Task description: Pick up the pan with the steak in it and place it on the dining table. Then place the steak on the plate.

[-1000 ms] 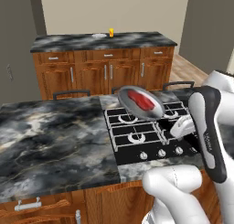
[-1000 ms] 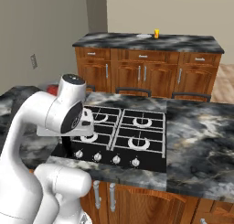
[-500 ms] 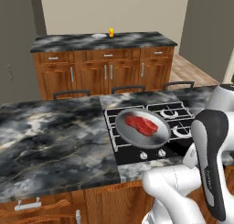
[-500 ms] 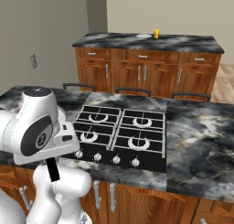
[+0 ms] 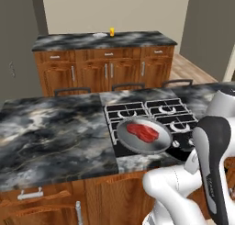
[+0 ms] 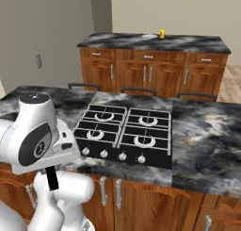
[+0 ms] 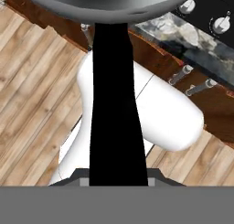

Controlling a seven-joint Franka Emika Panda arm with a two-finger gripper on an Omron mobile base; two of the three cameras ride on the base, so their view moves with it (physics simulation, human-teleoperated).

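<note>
The grey pan [image 5: 143,137] hangs in the air over the stove's front edge, with the red steak [image 5: 142,132] lying flat in it. Its black handle [image 7: 114,104] runs straight down the hand view into my gripper [image 7: 117,179], which is shut on it; the pan's grey inside and near rim fill the top. The handle shows beside my white arm [image 5: 213,160] in the left base view. The dining table [image 5: 103,41], a dark marbled counter on wood cabinets, stands far behind, with the small pale plate [image 5: 98,35] on top, also the plate [image 6: 149,36].
The black four-burner stove [image 6: 124,131] is set in the marbled island [image 5: 50,132]. Three dark chair backs [image 5: 128,86] line its far edge. A small yellow thing [image 5: 111,32] stands by the plate. Wood floor [image 7: 32,95] lies below the hand.
The pan with the steak has come from above the back burners toward me, to the stove's front edge. My arm has swung back and down with it.
</note>
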